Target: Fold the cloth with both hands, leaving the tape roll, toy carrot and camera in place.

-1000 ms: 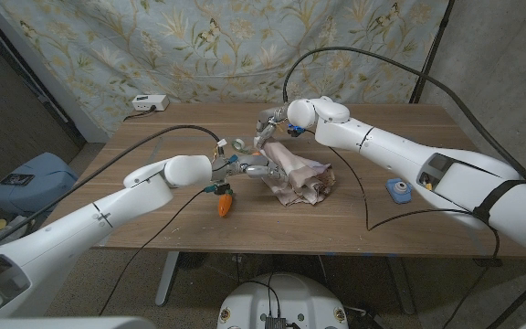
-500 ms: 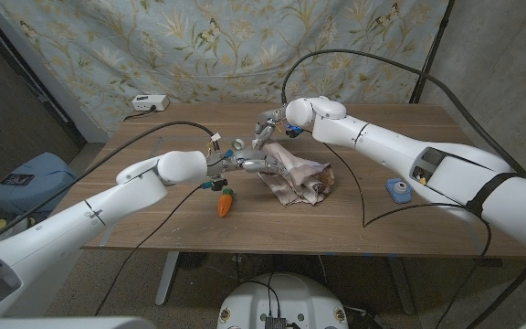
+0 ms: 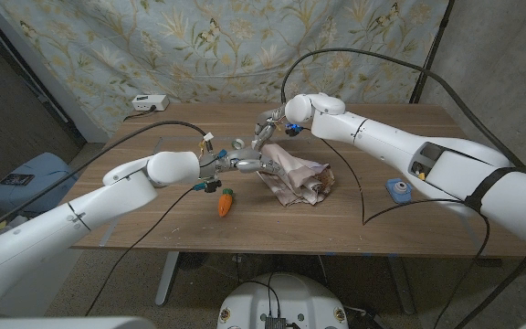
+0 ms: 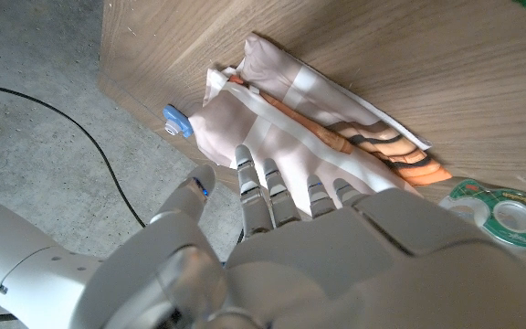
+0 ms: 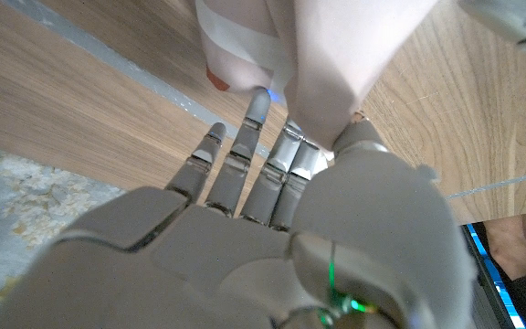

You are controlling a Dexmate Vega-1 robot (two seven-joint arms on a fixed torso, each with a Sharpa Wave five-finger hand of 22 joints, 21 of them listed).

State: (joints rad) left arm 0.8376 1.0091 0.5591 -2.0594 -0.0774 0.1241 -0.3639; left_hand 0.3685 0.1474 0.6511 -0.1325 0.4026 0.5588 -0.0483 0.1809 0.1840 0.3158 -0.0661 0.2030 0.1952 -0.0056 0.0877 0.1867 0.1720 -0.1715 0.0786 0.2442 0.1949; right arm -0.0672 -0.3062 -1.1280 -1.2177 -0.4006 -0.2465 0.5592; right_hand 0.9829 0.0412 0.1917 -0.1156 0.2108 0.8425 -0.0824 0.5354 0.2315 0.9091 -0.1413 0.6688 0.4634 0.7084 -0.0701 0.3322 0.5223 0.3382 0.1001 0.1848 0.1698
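Both hands meet at the cloth's far-left end.
Left hand (image 3: 242,164) reaches with fingers (image 4: 272,185) spread over the cloth (image 3: 298,179); right hand (image 3: 267,127) pinches a raised flap. From those fingertips the bunched cloth runs away toward the robot's right, so folding likely goes that way.

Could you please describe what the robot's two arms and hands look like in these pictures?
Both arms are glossy white shells with rounded joints. The right arm has a black band and a dark inset panel; black cables loop off each arm. The left robot hand and right robot hand are silver-grey metal with segmented fingers. A blue light glows on a right fingertip, and a green light on that hand's back.
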